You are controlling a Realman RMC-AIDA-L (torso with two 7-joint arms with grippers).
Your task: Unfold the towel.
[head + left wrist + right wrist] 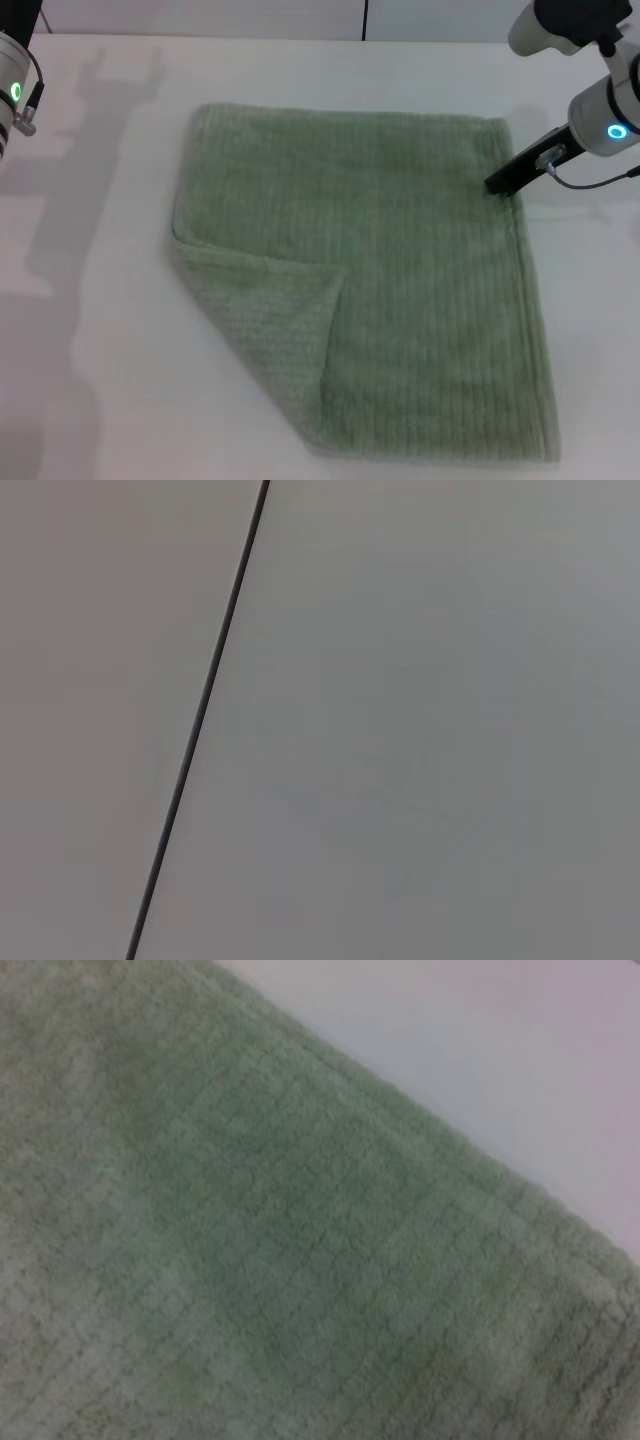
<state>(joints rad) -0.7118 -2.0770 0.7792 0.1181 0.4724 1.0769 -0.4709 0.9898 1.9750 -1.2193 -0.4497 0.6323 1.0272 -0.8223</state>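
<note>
White table (100,300), towel (400,280) near-flat, right tool (497,185) at its edge, opening untellable.

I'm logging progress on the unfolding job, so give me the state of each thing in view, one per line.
towel: lying mostly flat on the table, its near-left corner folded over onto the cloth.
right gripper: at the towel's far right edge, low by the hem.
left gripper: out of sight; only the left arm shows, at the far left, away from the towel.
table: white, bearing the towel.
</note>
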